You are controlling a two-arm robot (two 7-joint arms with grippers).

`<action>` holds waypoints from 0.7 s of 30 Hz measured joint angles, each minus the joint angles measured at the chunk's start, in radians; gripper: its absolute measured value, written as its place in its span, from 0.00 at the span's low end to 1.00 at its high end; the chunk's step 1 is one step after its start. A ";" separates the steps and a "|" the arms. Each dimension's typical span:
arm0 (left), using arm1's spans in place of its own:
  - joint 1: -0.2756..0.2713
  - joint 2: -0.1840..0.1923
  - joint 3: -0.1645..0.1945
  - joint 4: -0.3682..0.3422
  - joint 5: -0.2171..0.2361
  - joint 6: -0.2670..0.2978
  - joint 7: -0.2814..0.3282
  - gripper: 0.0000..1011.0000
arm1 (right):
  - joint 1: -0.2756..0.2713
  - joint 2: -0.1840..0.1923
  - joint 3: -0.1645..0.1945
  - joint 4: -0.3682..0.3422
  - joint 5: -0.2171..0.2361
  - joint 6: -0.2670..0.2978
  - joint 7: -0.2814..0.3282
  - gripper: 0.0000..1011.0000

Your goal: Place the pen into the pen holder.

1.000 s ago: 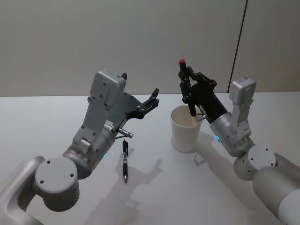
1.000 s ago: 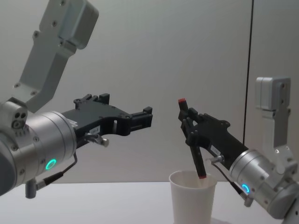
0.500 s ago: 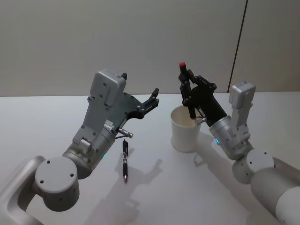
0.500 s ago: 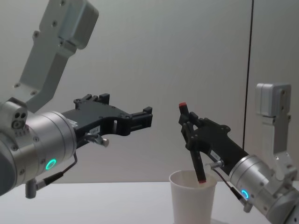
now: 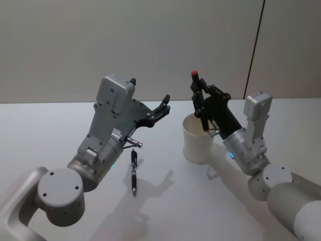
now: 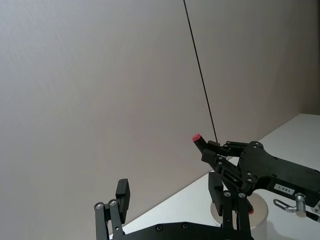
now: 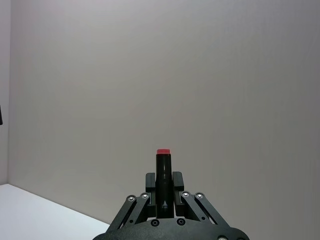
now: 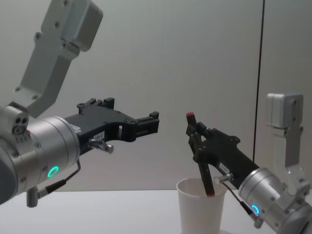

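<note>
Pale wall (image 5: pixel 150 40) behind, white bench (image 5: pixel 50 130) below; we have our right hand (image 5: pixel 199 100) clamped on the red-capped pen (image 7: pixel 163 172), steeply tilted, its lower tip just inside the mouth of the pen holder (image 5: pixel 196 145); our left hand (image 5: pixel 149 90) hovers with fingers apart, left of the holder, above a second pen (image 5: pixel 134 173) lying on the bench.

Left gripper (image 5: pixel 149 91) raised at centre-left, fingers spread wide, arm idle. Right gripper (image 5: pixel 201 100) at right, angled up and far-left, fingers pinched on pen (image 5: pixel 195 79).
</note>
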 joint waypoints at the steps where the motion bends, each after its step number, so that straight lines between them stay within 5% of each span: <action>1: 0.000 0.000 0.000 0.000 0.000 0.000 0.000 0.99 | 0.000 0.000 0.000 0.002 -0.001 -0.001 0.000 0.18; 21: 0.000 0.000 0.000 0.000 0.000 0.000 0.000 0.99 | 0.002 -0.004 0.007 0.025 -0.020 -0.014 -0.010 0.18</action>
